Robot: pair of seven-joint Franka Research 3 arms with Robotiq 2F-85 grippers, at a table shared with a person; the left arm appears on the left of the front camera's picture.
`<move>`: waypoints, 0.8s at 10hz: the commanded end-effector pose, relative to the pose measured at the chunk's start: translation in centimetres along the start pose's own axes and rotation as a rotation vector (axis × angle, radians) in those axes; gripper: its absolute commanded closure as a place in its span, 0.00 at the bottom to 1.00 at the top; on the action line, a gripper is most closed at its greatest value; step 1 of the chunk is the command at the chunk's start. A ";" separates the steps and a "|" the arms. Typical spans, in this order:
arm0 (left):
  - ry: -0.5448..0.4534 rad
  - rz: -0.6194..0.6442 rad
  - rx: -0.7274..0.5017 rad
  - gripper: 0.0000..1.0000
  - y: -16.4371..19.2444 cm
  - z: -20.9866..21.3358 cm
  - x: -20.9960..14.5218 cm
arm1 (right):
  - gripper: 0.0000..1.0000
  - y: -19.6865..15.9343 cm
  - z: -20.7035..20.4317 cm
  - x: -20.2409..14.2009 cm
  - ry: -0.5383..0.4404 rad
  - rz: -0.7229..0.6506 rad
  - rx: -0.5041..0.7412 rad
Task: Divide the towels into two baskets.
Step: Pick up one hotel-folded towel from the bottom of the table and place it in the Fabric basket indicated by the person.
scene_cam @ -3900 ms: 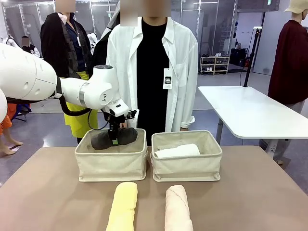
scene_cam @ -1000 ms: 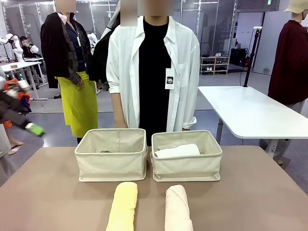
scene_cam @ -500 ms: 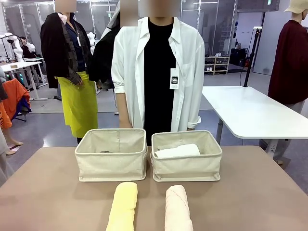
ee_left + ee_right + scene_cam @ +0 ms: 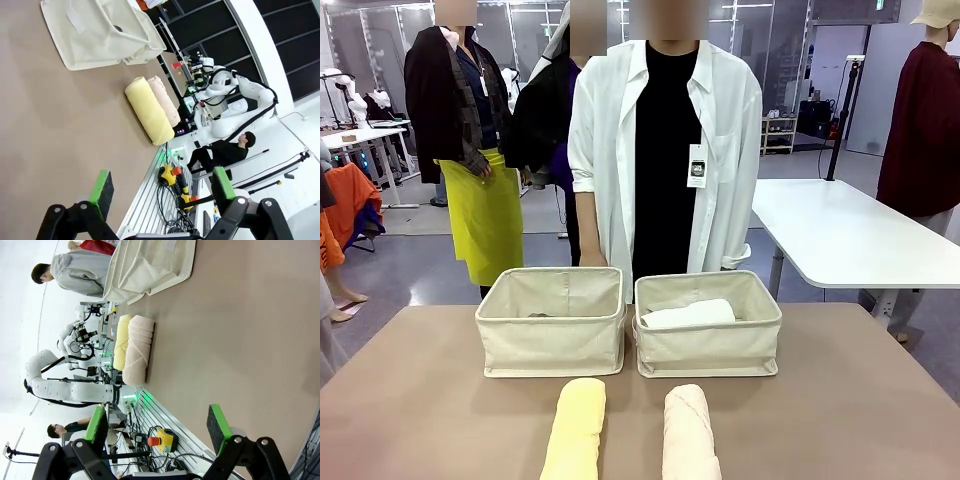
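Two gaping claws, left claw [image 4: 162, 186], right claw [image 4: 157, 423], over open table [image 4: 50, 125], yellow towel [image 4: 575, 430], pink towel [image 4: 688, 435] apparently at front edge.

Brown table [image 4: 410, 400], L basket [image 4: 552, 345], R basket [image 4: 708, 350], yellow towel [image 4: 575, 430] + pink towel [image 4: 688, 435] in front

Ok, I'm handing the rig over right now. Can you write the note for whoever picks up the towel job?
Left end effector: open, empty, held clear of the table.
Right end effector: open, empty, also clear of it.
Left basket: a dark sliver low inside, apparently the dark grey towel.
Right basket: holds the white towel.
Yellow towel and pink towel: side by side on the table, on the robot's side of the baskets.
Done: one towel in each basket.
Left: the yellow and pink ones, probably one per basket.
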State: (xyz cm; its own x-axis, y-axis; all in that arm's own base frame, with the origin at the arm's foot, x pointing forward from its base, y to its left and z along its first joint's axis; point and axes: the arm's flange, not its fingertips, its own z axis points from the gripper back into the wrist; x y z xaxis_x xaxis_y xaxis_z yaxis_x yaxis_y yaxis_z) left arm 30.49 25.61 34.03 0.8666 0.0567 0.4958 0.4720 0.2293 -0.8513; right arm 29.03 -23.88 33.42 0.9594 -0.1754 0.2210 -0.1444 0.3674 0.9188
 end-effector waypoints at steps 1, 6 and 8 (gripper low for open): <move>-0.015 -0.028 0.013 0.00 -1.8 0.4 -0.5 | 0.00 0.3 0.0 -0.2 -0.007 0.008 0.001; -0.015 -0.028 0.013 0.00 -1.8 0.4 -0.5 | 0.00 0.3 0.0 -0.2 -0.007 0.008 0.001; -0.015 -0.028 0.013 0.00 -1.8 0.4 -0.5 | 0.00 0.3 0.0 -0.2 -0.007 0.008 0.001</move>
State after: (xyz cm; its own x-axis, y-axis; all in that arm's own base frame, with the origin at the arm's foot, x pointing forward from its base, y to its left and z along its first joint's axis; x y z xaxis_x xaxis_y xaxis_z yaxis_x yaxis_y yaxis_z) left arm 29.73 25.80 35.25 0.8516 0.0626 0.5204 0.4925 0.2442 -0.8353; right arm 29.03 -23.87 33.46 0.9592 -0.1753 0.2218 -0.1452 0.3677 0.9185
